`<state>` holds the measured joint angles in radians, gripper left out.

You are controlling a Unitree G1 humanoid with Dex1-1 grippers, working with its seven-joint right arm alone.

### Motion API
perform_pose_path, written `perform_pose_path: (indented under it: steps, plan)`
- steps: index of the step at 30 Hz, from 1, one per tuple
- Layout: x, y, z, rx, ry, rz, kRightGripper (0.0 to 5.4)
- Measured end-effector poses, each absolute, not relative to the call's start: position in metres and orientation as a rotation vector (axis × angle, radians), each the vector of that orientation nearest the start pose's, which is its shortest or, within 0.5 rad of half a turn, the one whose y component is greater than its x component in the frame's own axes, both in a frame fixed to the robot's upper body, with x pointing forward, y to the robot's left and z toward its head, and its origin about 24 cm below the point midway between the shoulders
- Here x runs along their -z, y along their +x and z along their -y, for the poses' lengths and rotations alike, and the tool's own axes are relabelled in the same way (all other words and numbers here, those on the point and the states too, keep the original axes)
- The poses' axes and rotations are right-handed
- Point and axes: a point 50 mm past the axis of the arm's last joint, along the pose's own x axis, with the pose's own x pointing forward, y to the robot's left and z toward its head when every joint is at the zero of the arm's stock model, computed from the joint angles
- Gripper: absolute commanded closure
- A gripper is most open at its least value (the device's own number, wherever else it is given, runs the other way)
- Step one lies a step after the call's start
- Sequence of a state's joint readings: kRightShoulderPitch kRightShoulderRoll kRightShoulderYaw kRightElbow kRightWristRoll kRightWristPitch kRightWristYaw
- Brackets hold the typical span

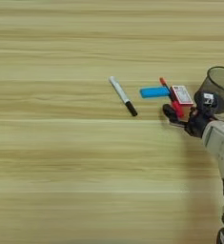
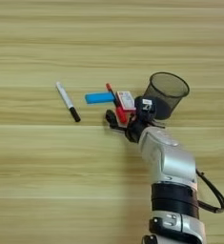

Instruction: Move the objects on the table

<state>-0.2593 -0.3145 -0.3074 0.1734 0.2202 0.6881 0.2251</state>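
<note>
The right gripper (image 2: 114, 117) sits low over the table (image 2: 46, 167), its silver forearm coming up from the bottom edge; its black fingers (image 1: 169, 112) reach toward the near end of the slim red marker (image 2: 114, 104), and whether they are spread or closed on it I cannot tell; the red marker lies slanted, its far end between the blue oblong block (image 2: 99, 97) on its left and the small white-and-red box (image 2: 126, 100) on its right, both just beside it; the white marker with black cap (image 2: 67, 101) lies apart to the left of the gripper, cap end toward the robot; the dark mesh cup (image 2: 167, 93) stands upright just right of the box, behind the wrist
</note>
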Motion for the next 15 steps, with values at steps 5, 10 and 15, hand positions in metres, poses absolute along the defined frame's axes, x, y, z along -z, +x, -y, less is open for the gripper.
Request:
perform_pose_path:
  steps: [5, 10, 15]
  plan:
    - [-0.0393, 0.2834, 0.2539, 0.025, 0.109, -0.513, 0.36]
    - [-0.0381, 0.2836, 0.2509, -0.001, 0.077, -0.525, 1.03]
    - [-0.0377, 0.2837, 0.2499, -0.005, 0.067, -0.528, 1.63]
